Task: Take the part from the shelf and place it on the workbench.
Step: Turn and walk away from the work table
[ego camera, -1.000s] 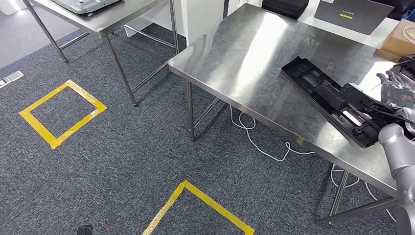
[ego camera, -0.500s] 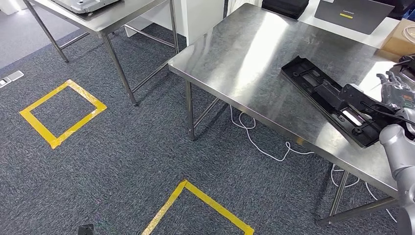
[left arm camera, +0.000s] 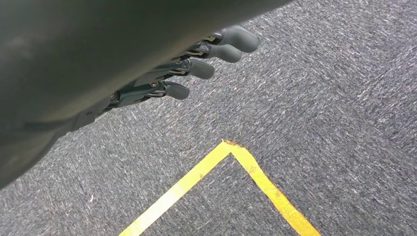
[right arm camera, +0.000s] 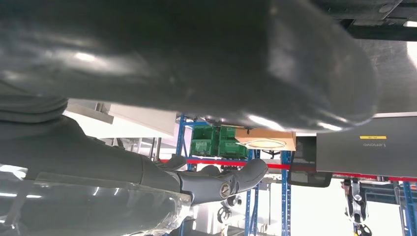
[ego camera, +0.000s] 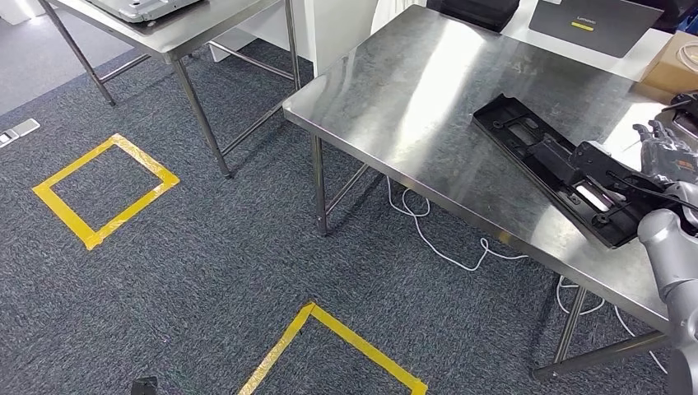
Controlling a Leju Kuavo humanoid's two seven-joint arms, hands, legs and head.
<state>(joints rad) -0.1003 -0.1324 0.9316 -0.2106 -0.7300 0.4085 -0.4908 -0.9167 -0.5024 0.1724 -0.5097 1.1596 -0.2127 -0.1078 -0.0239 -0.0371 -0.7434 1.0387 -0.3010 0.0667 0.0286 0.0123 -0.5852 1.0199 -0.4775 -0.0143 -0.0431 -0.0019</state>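
Steel workbench [ego camera: 428, 90] carries the long black plastic part [ego camera: 553, 164]. Right hand [ego camera: 663, 152] hovers beside it, fingers spread, empty. Left hand [left arm camera: 196, 64] hangs loosely open above carpet.

Grey carpet [ego camera: 206, 247] with yellow tape squares [ego camera: 105, 189]; steel tables [ego camera: 411, 90].

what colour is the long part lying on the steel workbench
Black. The part lies flat on the workbench, beside the right hand; the head view shows it best.

Right hand [ego camera: 663, 152] raised with fingers [ego camera: 650, 132] spread; left hand [left arm camera: 196, 64] hangs, fingers loosely extended.
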